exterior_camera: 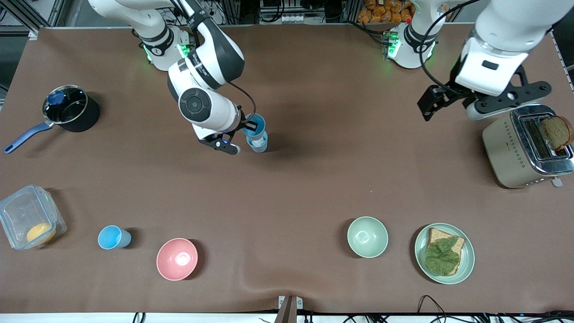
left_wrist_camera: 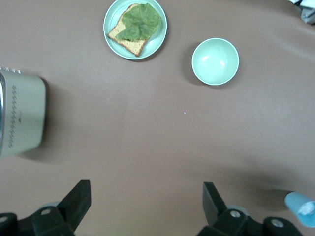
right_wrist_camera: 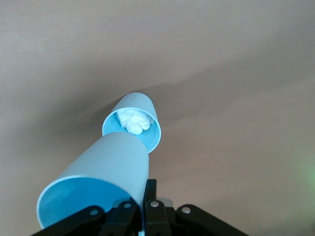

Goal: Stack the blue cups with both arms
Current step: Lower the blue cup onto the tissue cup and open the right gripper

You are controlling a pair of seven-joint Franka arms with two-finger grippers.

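The right gripper (exterior_camera: 245,131) pinches the rim of a blue cup (exterior_camera: 254,125), holding it over a second cup (exterior_camera: 258,142) standing on the table (exterior_camera: 314,179); the left gripper (exterior_camera: 441,105) hangs open beside the toaster (exterior_camera: 524,150), which holds bread (exterior_camera: 556,131); a third cup (exterior_camera: 113,237) lies between the box (exterior_camera: 27,222) and the pink bowl (exterior_camera: 176,259); a green bowl (exterior_camera: 367,237) sits beside the plate (exterior_camera: 465,264); a pot (exterior_camera: 69,107) stands toward the right arm's end.

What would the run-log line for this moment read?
right gripper: shut on held blue cup, over standing blue cup | left gripper: open, moving beside toaster | stack: not yet done
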